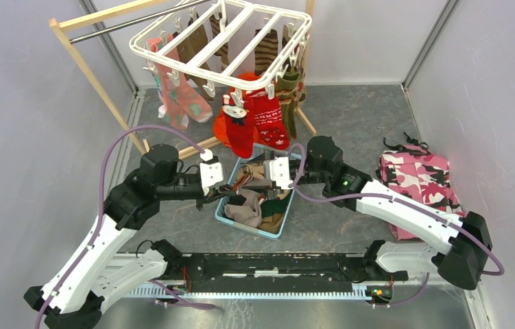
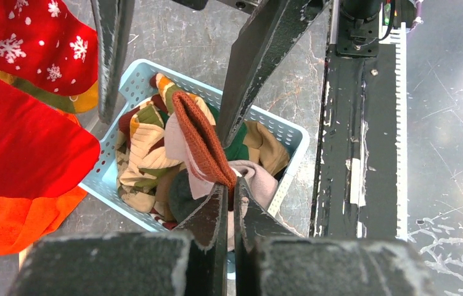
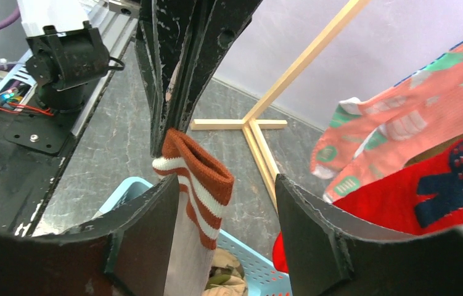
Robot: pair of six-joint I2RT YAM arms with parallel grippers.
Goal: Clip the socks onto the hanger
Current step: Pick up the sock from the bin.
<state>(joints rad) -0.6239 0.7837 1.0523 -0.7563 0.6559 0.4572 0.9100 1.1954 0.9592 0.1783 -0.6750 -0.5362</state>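
A pale sock with reddish-brown and white stripes at the cuff (image 3: 195,179) hangs upright over the basket. My left gripper (image 2: 229,185) is shut on the cuff's rim (image 2: 201,142); its fingers (image 3: 173,68) come down onto the cuff in the right wrist view. My right gripper (image 3: 227,185) is open, with one finger on each side of the cuff and the left one close against the sock. Both grippers meet above the basket in the top view, left (image 1: 221,195) and right (image 1: 262,186). The white hanger (image 1: 220,41) hangs behind them with several socks clipped on.
A light-blue basket (image 1: 230,218) of mixed socks stands between the arms. Red socks (image 1: 258,120) hang low from the hanger just behind it. A wooden rail stand (image 1: 97,75) is at the back left. A pink camouflage garment (image 1: 422,181) lies at the right.
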